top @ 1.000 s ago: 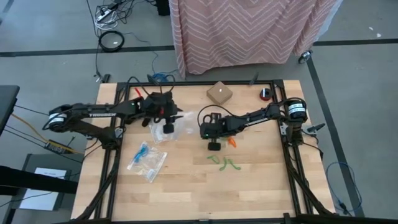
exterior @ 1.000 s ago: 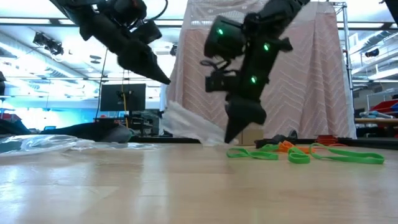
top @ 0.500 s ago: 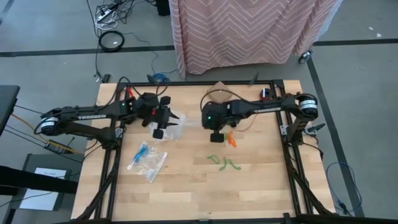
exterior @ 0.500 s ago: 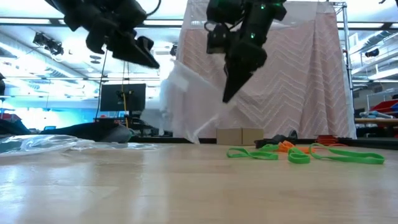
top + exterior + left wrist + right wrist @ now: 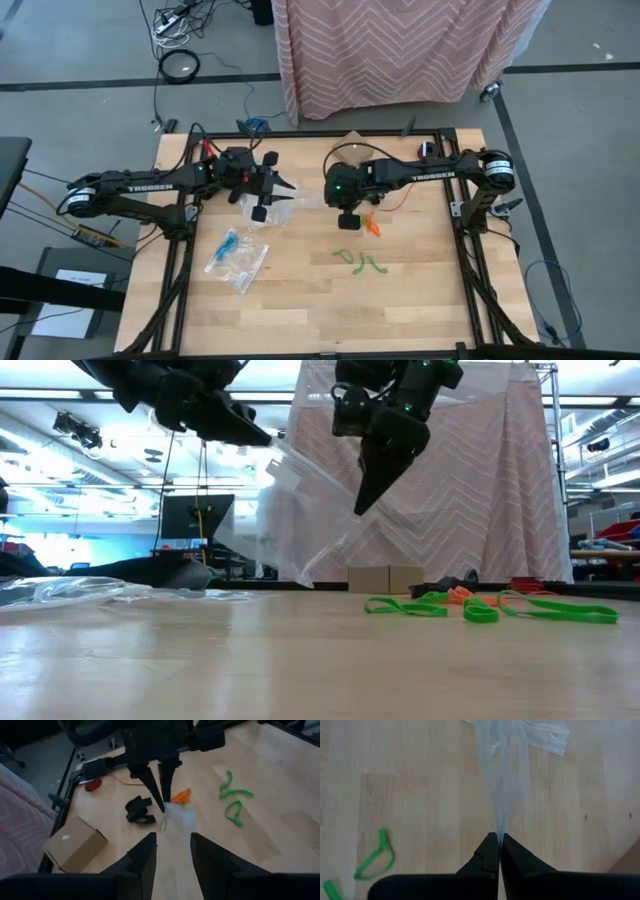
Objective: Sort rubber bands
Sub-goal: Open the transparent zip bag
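Nearest in the low view, bare bench runs back to the green bands and an orange band, loose on the wood and apart from both arms. Above them a clear bag hangs in the air between the two arms. The right end effector is closed, pinching one edge of that bag; the left end effector is near the opposite edge with partly parted fingers, not yet holding it. From overhead, a second bag lies flat toward the left, with blue bands showing inside it, so one colour looks already sorted. Green and orange are still out, and I judge the work to be at opening the next bag, roughly partway through. The left wrist view shows a black clump near the orange band, perhaps black bands, though I cannot tell; it also shows the cardboard box at the far edge. The right wrist view best shows the pinch itself.
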